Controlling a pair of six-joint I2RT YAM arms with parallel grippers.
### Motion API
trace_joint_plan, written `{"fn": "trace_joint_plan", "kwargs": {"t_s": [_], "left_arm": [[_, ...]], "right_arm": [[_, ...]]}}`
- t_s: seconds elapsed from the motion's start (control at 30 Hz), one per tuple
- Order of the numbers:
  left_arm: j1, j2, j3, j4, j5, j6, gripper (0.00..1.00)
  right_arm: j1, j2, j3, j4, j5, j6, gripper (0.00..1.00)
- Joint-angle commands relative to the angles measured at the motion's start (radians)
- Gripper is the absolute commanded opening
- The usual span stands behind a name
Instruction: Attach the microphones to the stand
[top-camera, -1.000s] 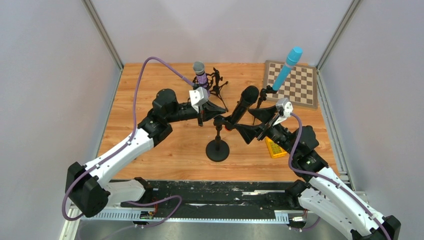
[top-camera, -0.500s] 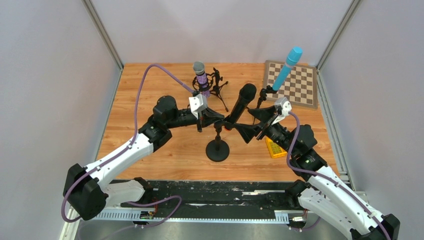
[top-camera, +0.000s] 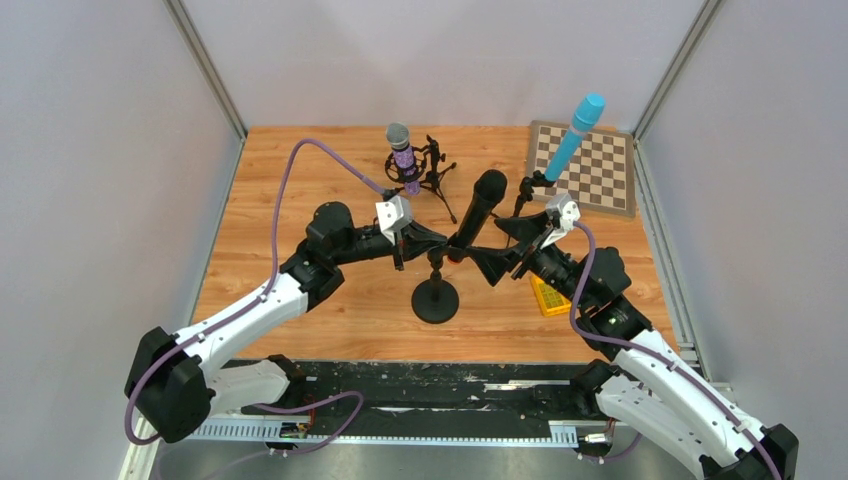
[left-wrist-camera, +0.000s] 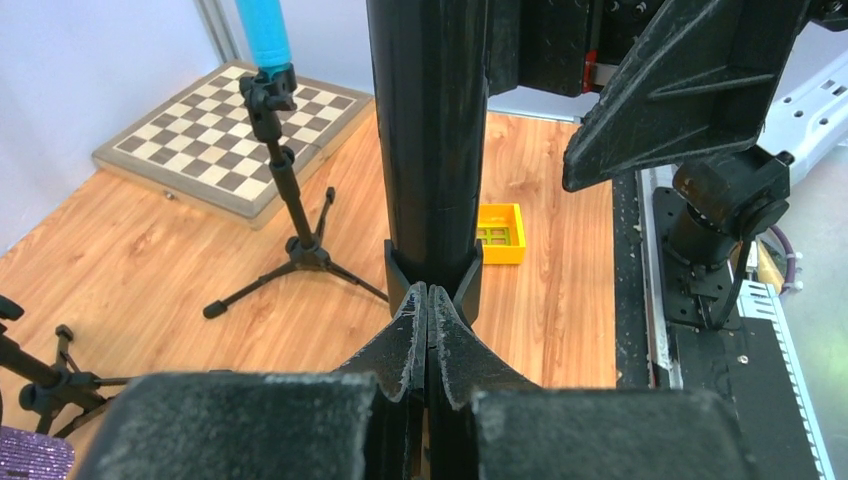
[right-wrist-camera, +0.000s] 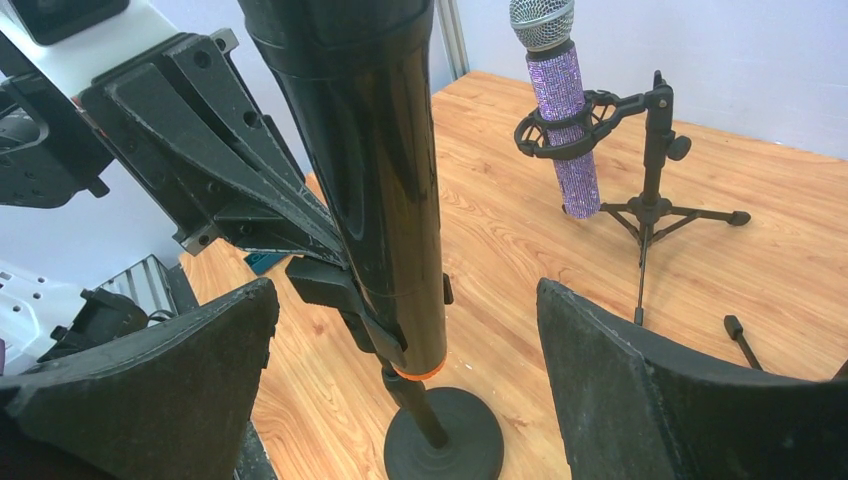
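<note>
The black microphone (top-camera: 478, 205) with an orange end ring (right-wrist-camera: 418, 374) sits tilted in the clip of the round-base stand (top-camera: 435, 300). My left gripper (top-camera: 438, 240) is shut and empty. Its tips (left-wrist-camera: 428, 300) touch the clip (left-wrist-camera: 470, 285) just below the black microphone (left-wrist-camera: 430, 130). My right gripper (top-camera: 482, 258) is open, with its fingers (right-wrist-camera: 150, 390) on either side of the microphone's lower end (right-wrist-camera: 370, 170), not touching it. The glittery purple microphone (top-camera: 403, 155) and the light-blue microphone (top-camera: 575, 135) each stand in a tripod stand at the back.
A chessboard (top-camera: 600, 170) lies at the back right, behind the blue microphone's tripod (left-wrist-camera: 290, 210). A small yellow box (top-camera: 550, 297) lies under my right arm. Grey walls with metal rails close in the left, back and right sides.
The black microphone's head has shifted slightly left, so it stands a little more upright. My left wrist has drifted slightly nearer. My right gripper has barely moved.
</note>
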Motion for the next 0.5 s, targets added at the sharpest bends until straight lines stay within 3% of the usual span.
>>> {"fn": "trace_joint_plan", "kwargs": {"t_s": [0.0,0.47], "left_arm": [[-0.008,0.010,-0.050,-0.021,-0.005,-0.024,0.00],[-0.030,0.024,-0.117,-0.015,-0.059,-0.005,0.00]], "right_arm": [[-0.007,-0.005,0.009,0.017,0.007,0.006,1.00],[-0.013,-0.012,0.006,0.011,0.009,0.010,1.00]]}}
